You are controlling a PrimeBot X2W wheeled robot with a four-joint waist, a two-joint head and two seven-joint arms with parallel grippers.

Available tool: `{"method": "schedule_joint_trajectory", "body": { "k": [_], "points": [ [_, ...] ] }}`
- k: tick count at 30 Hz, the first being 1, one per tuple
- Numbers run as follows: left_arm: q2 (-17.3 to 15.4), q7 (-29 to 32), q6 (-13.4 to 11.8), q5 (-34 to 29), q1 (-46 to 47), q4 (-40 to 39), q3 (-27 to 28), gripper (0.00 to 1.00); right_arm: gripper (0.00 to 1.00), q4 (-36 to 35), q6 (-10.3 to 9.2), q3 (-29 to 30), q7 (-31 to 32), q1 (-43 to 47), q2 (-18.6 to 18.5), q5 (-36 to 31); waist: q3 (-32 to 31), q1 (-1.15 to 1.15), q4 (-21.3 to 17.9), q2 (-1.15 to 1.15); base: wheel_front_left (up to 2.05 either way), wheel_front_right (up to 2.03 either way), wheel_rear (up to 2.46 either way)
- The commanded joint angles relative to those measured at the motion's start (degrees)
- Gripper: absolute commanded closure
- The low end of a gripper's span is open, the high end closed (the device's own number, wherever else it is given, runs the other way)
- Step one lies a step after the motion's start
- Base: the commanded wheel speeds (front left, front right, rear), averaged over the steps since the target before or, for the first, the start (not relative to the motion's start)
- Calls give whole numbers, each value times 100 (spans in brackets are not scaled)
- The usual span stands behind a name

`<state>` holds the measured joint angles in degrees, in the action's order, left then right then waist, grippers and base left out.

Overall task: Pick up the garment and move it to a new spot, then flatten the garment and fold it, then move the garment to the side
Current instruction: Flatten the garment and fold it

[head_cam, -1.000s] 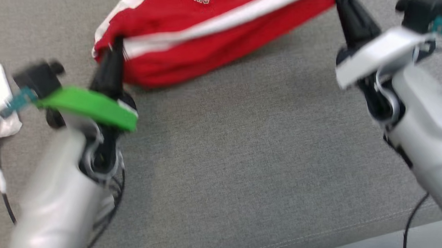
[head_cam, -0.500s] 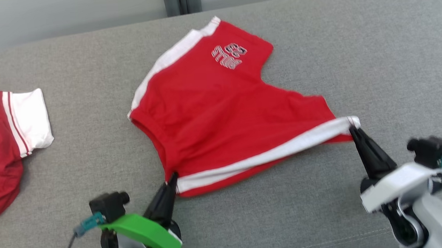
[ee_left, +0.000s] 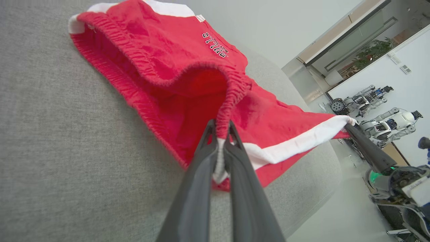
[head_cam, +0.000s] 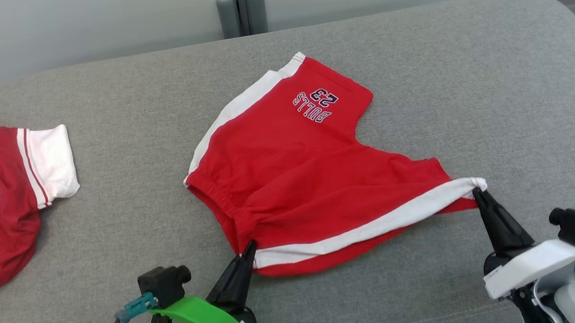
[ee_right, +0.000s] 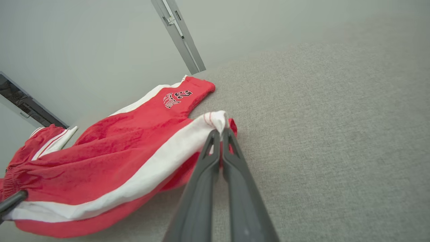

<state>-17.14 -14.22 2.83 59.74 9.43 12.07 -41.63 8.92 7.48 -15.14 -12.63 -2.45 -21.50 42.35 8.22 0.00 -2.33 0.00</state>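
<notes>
Surfaces: 1. A grey fabric cushion [head_cam: 460, 73] spans the head view, with a pale wall behind it.

Garments: 2, both red with white trim.
- Garment 1, the red shorts [head_cam: 293, 181], lies about mid-cushion. The waistband is toward the robot's left and the legs toward its right. 2 white side stripes show, one along the far edge and one along the near edge. The near stripe is drawn out in a line between the two grippers.
- Garment 2, a second red garment [head_cam: 5, 215] with a white cuff, lies at the cushion's left edge. It is well apart from the shorts and partly cut off by the frame.

Grippers: 2, each with dark fingers pressed together on cloth.
- The left gripper [head_cam: 249, 247] is clamped on the gathered elastic waistband where the near white stripe ends. In the left wrist view the waistband mouth gapes open just beyond the fingertips.
- The right gripper [head_cam: 477, 192] is pinching the white hem corner of the near leg.

Print: 1, the "BULLS 23" lettering [head_cam: 315, 106] on the far leg. It reads upside down from the head.

Background: 1 grey upright [head_cam: 240, 11] stands behind the cushion. 2 pale robots [ee_left: 393, 122] show small in the left wrist view.
</notes>
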Motion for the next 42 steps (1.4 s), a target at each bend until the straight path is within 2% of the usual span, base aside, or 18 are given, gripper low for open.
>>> {"method": "schedule_joint_trajectory", "body": {
  "k": [1, 8, 14, 19, 27, 38, 39, 40, 41, 42],
  "points": [
    [41, 41, -19, -68, 184, -89, -10, 100, 100, -59, 3, 89, 48, -227, -50, -84, 39, 0, 61, 0, 0, 0, 0],
    [251, 168, 88, 123, 586, -357, 55, 100, 100, 90, 3, 197, 317, -1275, -161, -322, 305, 0, 377, 0, 0, 0, 0],
    [559, 320, 236, 313, 1150, -215, 86, 100, 100, 659, 3, 166, 554, -2461, -141, -394, 638, 0, 753, 0, 0, 0, 0],
    [831, 305, 341, 452, 1687, 159, 195, 100, 100, 1470, 3, -74, 676, -3540, -64, -486, 927, 0, 1015, 0, 0, 0, 0],
    [1107, 111, 445, 660, 2323, 919, 412, 100, 100, 3096, 2, -314, 574, -5079, 298, -399, 1333, 0, 1313, 0, 0, 0, 0],
    [1358, -75, 474, 738, 2992, 1516, 283, 100, 100, 4832, 2, -732, 257, -6385, 462, -527, 1735, 0, 1652, 0, 0, 0, 0],
    [1365, -86, 474, 709, 3042, 1551, 256, 77, 100, 4965, 3, -763, 215, -6467, 485, -528, 1752, 0, 1667, 0, 0, 0, 0],
    [1374, -95, 474, 684, 3086, 1578, 230, 49, 100, 5034, 3, -826, 173, -6539, 520, -535, 1764, 0, 1681, 0, 0, 0, 0],
    [1379, -100, 475, 649, 3110, 1615, 218, 0, 64, 5080, 3, -879, 140, -6574, 548, -528, 1768, 0, 1686, 0, 0, 0, 0],
    [1381, -95, 473, 583, 3131, 1666, 224, 0, 2, 5144, 3, -926, 100, -6597, 557, -502, 1764, 0, 1686, 0, 0, 0, 0]
  ]
}}
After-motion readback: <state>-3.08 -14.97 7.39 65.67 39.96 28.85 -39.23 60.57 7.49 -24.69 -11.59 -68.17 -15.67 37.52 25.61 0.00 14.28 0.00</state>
